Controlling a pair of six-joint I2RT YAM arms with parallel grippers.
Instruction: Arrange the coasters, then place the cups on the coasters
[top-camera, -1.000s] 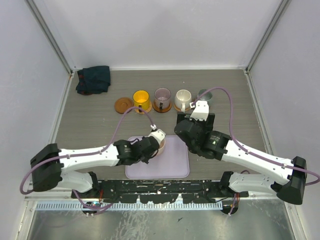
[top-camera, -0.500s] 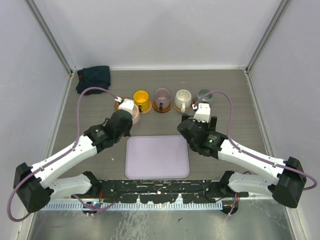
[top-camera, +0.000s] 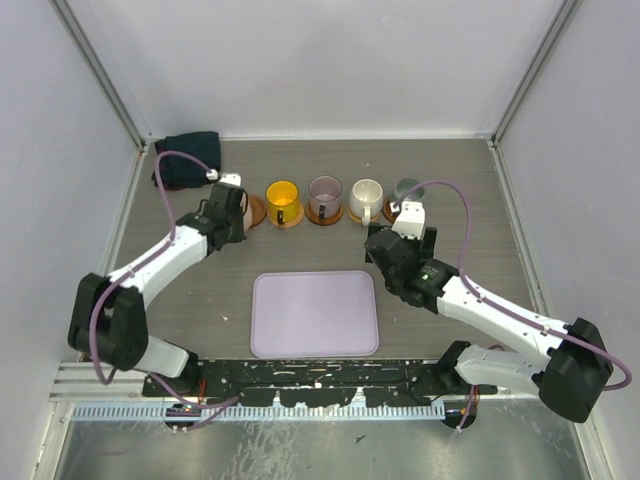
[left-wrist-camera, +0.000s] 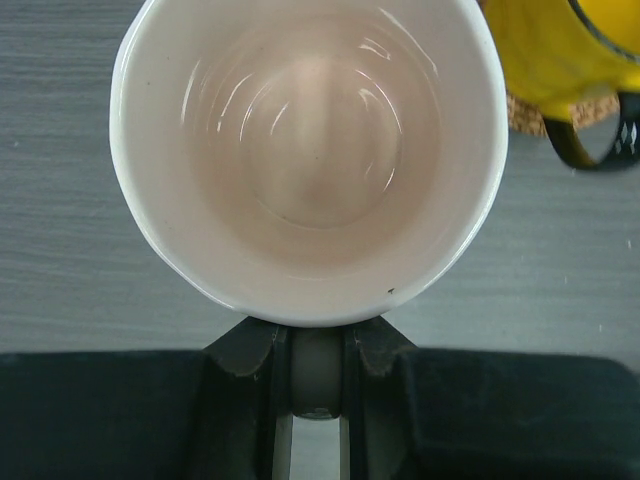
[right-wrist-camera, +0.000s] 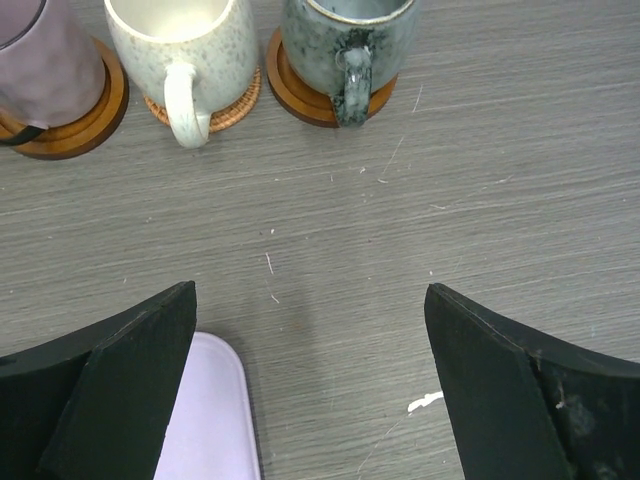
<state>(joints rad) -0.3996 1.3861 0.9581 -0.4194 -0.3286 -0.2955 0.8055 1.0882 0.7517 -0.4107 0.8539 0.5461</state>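
My left gripper (left-wrist-camera: 318, 345) is shut on the handle of the pale pink cup (left-wrist-camera: 310, 150), which hangs upright and fills the left wrist view. From above, the left gripper (top-camera: 230, 203) sits over the leftmost coaster (top-camera: 256, 212); only a brown edge of it shows. To its right in the row, each on a coaster, stand the yellow cup (top-camera: 283, 200), purple cup (top-camera: 325, 196), cream cup (top-camera: 366, 198) and grey-green cup (top-camera: 408, 188). My right gripper (right-wrist-camera: 310, 370) is open and empty, hovering over bare table in front of the cream cup (right-wrist-camera: 180, 50) and grey-green cup (right-wrist-camera: 345, 40).
A lavender tray (top-camera: 315, 313) lies at the near centre, its corner (right-wrist-camera: 210, 420) by my right fingers. A dark teal cloth (top-camera: 188, 158) is bunched at the far left corner. Grey walls close in the table on three sides.
My left arm has carried the pink cup from above the tray out to the far left, to the leftmost coaster. The right arm has drawn slightly right.
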